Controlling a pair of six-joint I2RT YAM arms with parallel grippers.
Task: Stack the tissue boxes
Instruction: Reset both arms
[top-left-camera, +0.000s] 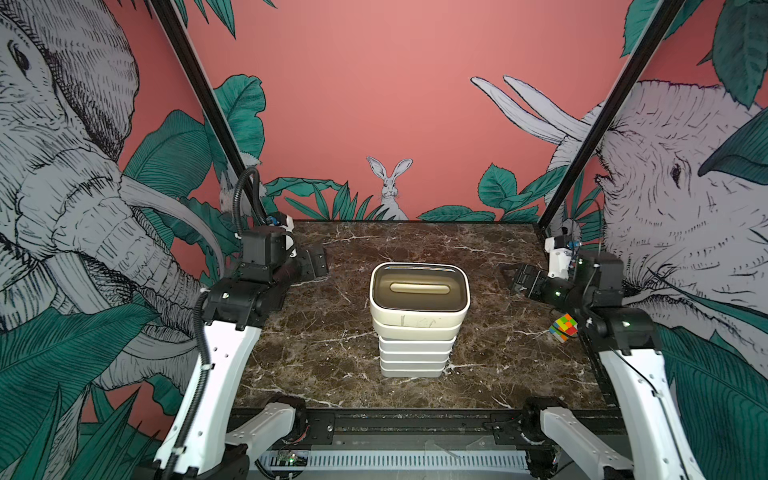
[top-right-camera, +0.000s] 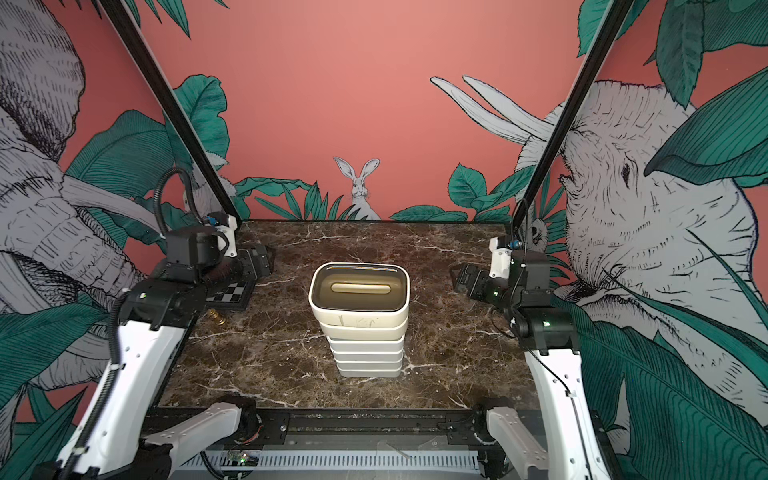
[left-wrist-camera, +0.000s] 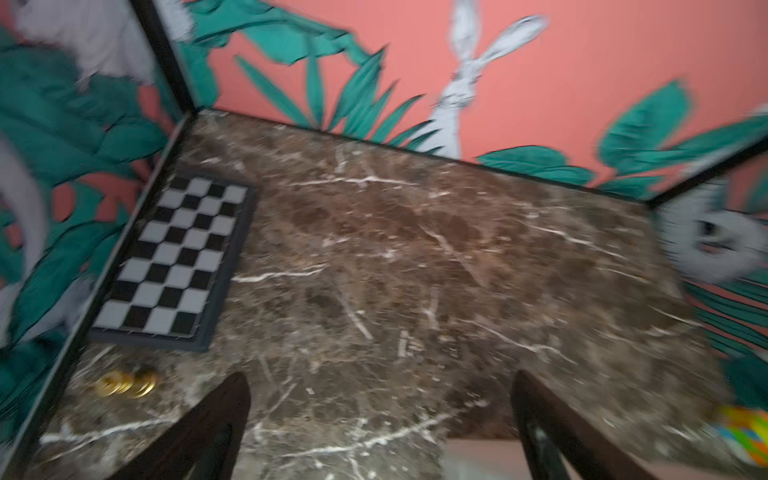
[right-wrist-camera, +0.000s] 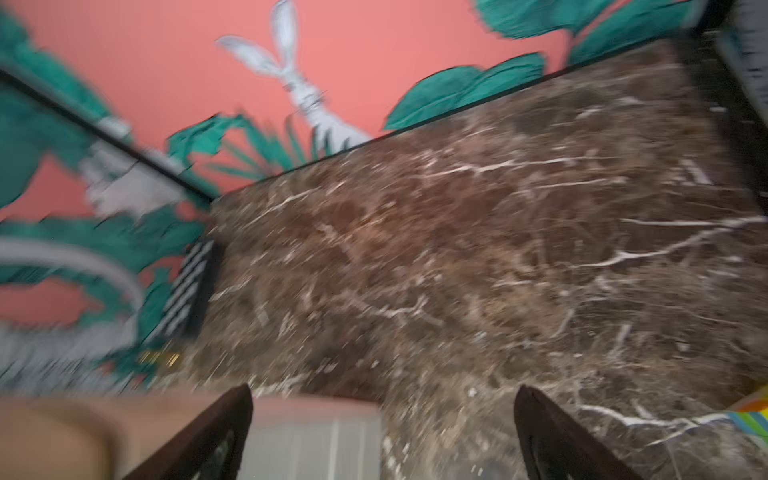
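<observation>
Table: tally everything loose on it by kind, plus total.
Larger cream tissue boxes: 2
Smaller white tissue boxes: 4
Checkered board: 1
Multicoloured cube: 1
Small brass-coloured object: 1
Total: 9
All six boxes sit in one stack, with the two larger ones on top.

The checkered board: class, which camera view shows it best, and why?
The left wrist view: the checkered board lies whole and unobstructed, though slightly blurred. In a top view only a corner shows; the right wrist view gives a blurred, edge-on sliver.
</observation>
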